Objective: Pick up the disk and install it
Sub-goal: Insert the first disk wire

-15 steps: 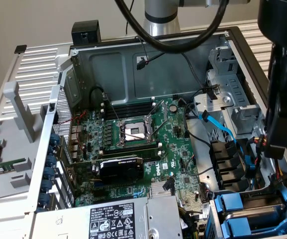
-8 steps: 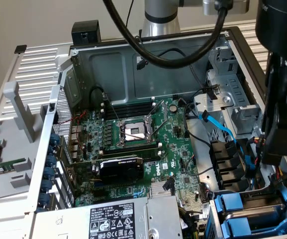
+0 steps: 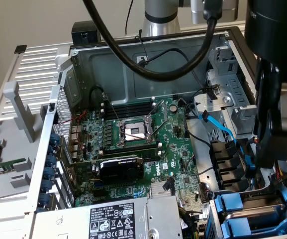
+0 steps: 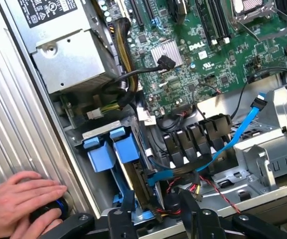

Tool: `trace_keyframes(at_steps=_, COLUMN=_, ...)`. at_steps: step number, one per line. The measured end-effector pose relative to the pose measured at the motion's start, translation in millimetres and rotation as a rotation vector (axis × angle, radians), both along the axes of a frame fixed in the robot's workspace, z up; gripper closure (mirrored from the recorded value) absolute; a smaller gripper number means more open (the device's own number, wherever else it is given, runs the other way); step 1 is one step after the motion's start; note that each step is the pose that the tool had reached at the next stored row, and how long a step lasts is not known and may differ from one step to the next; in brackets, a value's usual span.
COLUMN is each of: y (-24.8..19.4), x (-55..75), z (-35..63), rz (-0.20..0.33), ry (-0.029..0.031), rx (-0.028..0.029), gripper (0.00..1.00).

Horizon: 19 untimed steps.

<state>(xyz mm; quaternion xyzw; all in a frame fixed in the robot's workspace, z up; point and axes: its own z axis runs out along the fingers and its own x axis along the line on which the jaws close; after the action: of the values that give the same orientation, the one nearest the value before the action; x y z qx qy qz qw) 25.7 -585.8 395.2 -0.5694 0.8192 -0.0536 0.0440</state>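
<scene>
Two bright blue carrier fronts [image 4: 114, 148] sit side by side in the drive bay at the case's corner, seen also as blue carrier fronts [image 3: 235, 215] at the exterior view's lower right. The disk's metal body is hidden; I cannot tell whether a carrier holds it. My gripper [image 4: 155, 219] hangs just over the bay beside these carriers, its two black fingers [image 4: 119, 219] apart with only cables and a blue strip behind them. In the exterior view the black gripper [image 3: 263, 158] comes down at the right, over the drive cage.
A person's hand [image 4: 19, 203] rests on the case edge over a black round part. The grey power-supply box [image 4: 71, 55] lies beside the bay. A blue data cable [image 4: 242, 130], black cable plugs [image 4: 193, 142] and the motherboard [image 3: 138, 149] crowd the case.
</scene>
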Motion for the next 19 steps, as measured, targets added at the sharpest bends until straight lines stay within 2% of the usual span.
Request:
trace_keyframes(at_steps=5, y=0.0, x=-0.6, z=-1.9, rz=0.054, ry=0.0004, rx=-0.0038, gripper=0.51)
trace_keyframes(at_steps=8, y=-1.1, x=-2.2, z=-2.2, rz=0.083, ry=0.0003, rx=-0.0035, gripper=0.51)
trace_keyframes(at_steps=16, y=-11.5, x=-10.9, z=-3.0, rz=0.090, ry=-0.0052, rx=-0.0019, gripper=0.51)
trace_keyframes(at_steps=18, y=-15.9, x=-11.0, z=-3.2, rz=0.092, ry=-0.0056, rx=0.0048, gripper=0.51)
trace_keyframes(at_steps=19, y=-16.9, x=-11.1, z=-3.1, rz=0.094, ry=-0.0057, rx=0.0062, gripper=0.51)
